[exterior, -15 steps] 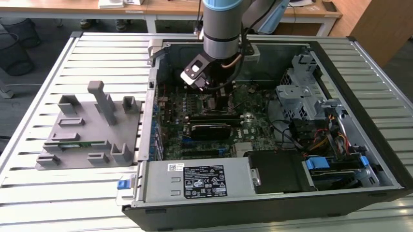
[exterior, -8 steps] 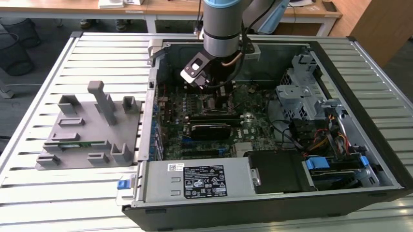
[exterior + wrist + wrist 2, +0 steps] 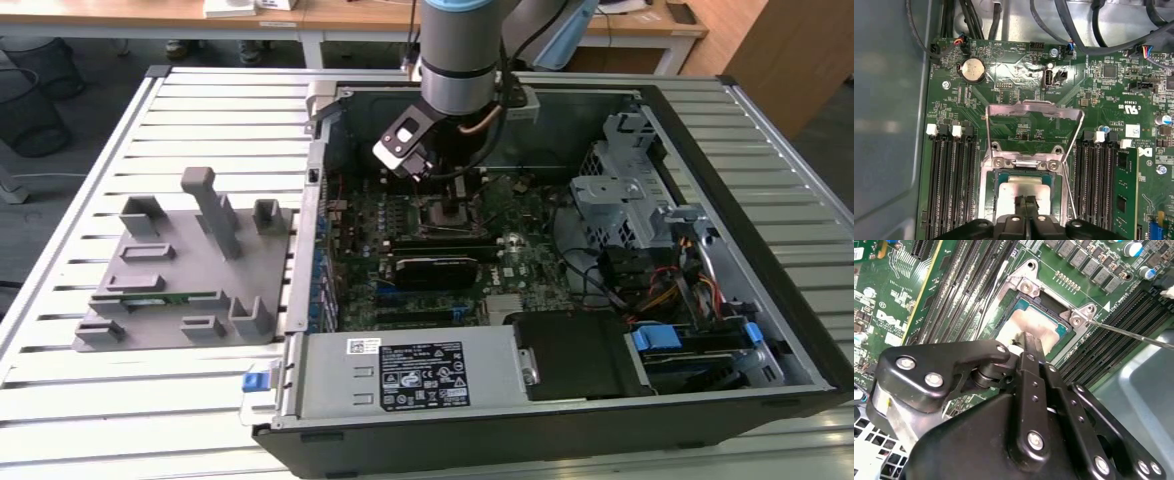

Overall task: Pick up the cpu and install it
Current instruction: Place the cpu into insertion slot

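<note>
Poised straight above the cpu (image 3: pixel 1014 187), lying flat in the open socket (image 3: pixel 986 200).

Seen in both wrist views with the gripper (image 3: pixel 1026 200) pinched closed and gripping nothing, tips at or just over the middle of the shiny lid; cannot tell whether touching. No sideways offset to speak of: directly beneath the tips, neither left nor right of them. Square, so without a long axis, edges lined up with the socket frame. Flanked by memory slots (image 3: pixel 951 185) on either side, with the load plate (image 3: pixel 1031 107) swung open clear of the chip and its thin lever (image 3: pixel 1070 165) raised beside it. In the exterior view, found under the arm toward the far middle of the motherboard (image 3: pixel 534 255), inside the computer case (image 3: pixel 747 140).
</note>
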